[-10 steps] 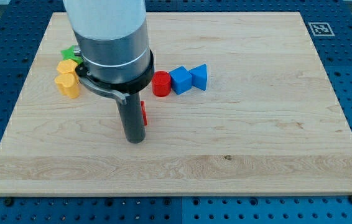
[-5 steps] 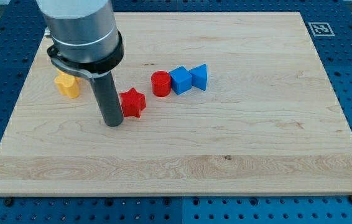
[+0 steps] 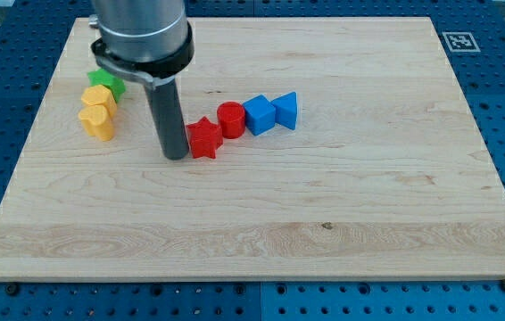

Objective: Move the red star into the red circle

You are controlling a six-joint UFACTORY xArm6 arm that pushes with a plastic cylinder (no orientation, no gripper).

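The red star (image 3: 204,139) lies on the wooden board just left of and below the red circle (image 3: 230,119), touching or nearly touching it. My tip (image 3: 176,156) stands right against the star's left side. The rod rises from there to the arm's grey body at the view's top.
A blue cube (image 3: 259,115) and a blue triangle (image 3: 286,110) sit in a row right of the red circle. At the view's left are a green block (image 3: 108,84) and two yellow blocks (image 3: 97,111). The wooden board (image 3: 368,178) lies on a blue perforated table.
My tip moved right and up, pushing the red star toward the red circle. The arm shifted right, uncovering the green and upper yellow blocks.
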